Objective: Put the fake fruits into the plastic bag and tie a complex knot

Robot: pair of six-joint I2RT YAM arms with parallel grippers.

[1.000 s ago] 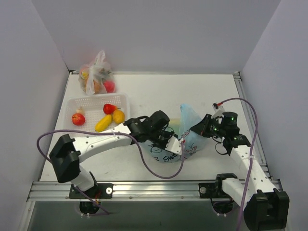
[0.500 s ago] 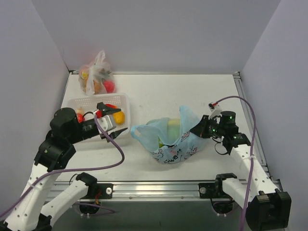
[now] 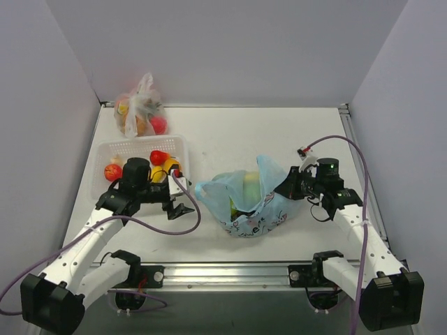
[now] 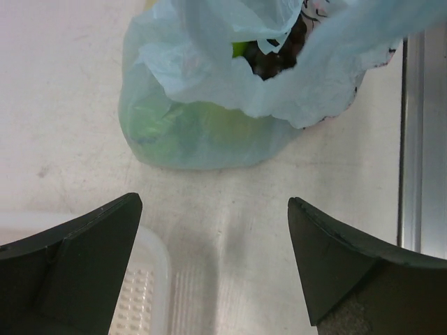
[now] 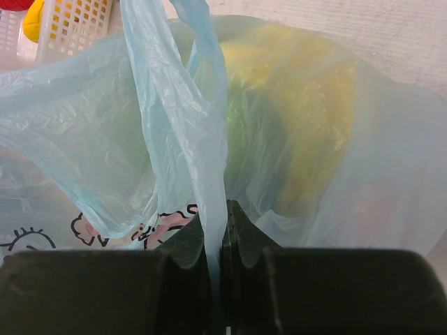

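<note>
On white table [image 3: 230,132] between grey walls [image 3: 223,49], left gripper [image 4: 216,209] spread wide, right gripper [image 5: 215,227] clamped on plastic bag [image 3: 255,218]

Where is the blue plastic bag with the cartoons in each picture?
Top view: the plastic bag sits right of the table's middle.
Left wrist view: top middle.
Right wrist view: it fills nearly the whole picture.
Shared landmark: the white basket, left of the bag from above, bottom left for the left wrist, top left for the right wrist.
</note>
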